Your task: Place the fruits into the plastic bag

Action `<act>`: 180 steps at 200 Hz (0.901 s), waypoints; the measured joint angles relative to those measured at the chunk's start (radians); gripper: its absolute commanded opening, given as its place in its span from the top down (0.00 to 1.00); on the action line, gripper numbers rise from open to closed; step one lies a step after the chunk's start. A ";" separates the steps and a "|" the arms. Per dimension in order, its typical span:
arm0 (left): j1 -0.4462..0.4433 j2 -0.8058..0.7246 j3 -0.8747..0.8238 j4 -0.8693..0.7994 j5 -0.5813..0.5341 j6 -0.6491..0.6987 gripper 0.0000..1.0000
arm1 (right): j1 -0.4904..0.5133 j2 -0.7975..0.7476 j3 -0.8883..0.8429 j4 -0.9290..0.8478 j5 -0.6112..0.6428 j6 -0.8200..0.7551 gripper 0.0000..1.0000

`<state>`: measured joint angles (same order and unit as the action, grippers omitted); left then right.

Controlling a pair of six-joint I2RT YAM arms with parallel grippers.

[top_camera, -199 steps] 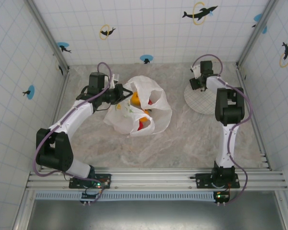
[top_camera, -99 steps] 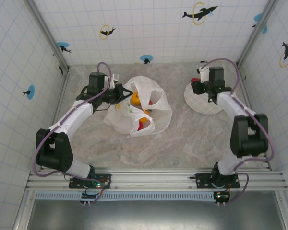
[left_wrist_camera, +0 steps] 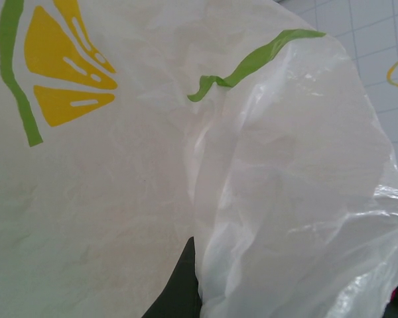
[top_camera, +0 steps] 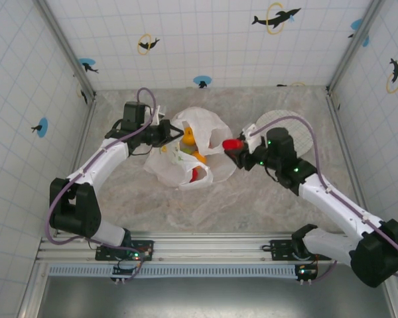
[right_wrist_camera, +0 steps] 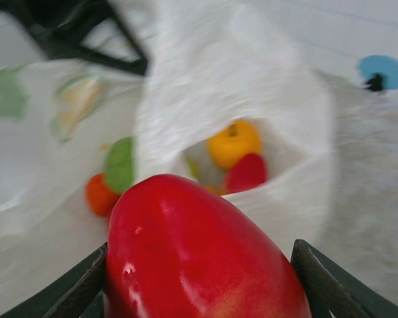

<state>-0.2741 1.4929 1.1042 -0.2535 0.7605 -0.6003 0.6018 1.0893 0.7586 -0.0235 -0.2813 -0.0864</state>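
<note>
- Marbled tabletop (top_camera: 252, 192), white tiled walls (top_camera: 205, 46).
- Right gripper (top_camera: 237, 146) clamps red toy fruit (right_wrist_camera: 199, 252) at plastic bag's (top_camera: 215, 165) right edge.
- Left gripper (top_camera: 169, 132) at bag's left rim; grip hidden.

The plastic bag (left_wrist_camera: 119, 199) drapes across the left wrist camera. It hides all but a dark sliver of one finger (left_wrist_camera: 180, 285), which the bottom edge cuts off. Whether the left gripper (top_camera: 164, 132) pinches the film cannot be told.

In the right wrist view the red fruit (right_wrist_camera: 192, 258) runs off the bottom edge, so its kind is unclear. Both fingers (right_wrist_camera: 76, 288) of the right gripper (top_camera: 236, 147) are cropped there too. Beyond them the bag and the fruits inside are smeared: a yellow-orange one (right_wrist_camera: 233, 142), a red one (right_wrist_camera: 247, 172), a green one (right_wrist_camera: 121, 164) and an orange one (right_wrist_camera: 99, 194).

From above, the right arm (top_camera: 318, 192) covers part of the checked plate (top_camera: 300, 132).
</note>
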 measured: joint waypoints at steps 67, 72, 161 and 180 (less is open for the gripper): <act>0.000 0.002 0.010 0.000 0.017 0.001 1.00 | 0.165 0.229 -0.009 0.022 0.084 -0.011 0.46; 0.000 0.002 0.010 0.000 0.017 0.001 1.00 | 0.170 0.250 -0.008 0.032 0.085 -0.011 0.46; 0.000 0.001 0.006 0.000 0.025 -0.001 1.00 | 0.225 0.615 0.198 0.253 0.200 0.061 0.45; 0.000 0.001 0.005 0.004 0.028 -0.002 1.00 | 0.230 0.671 0.232 0.307 0.234 0.109 0.45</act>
<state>-0.2741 1.4940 1.1088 -0.2493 0.7883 -0.6022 0.8318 1.7603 0.9909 0.2840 -0.0471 0.0231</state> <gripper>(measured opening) 0.041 0.658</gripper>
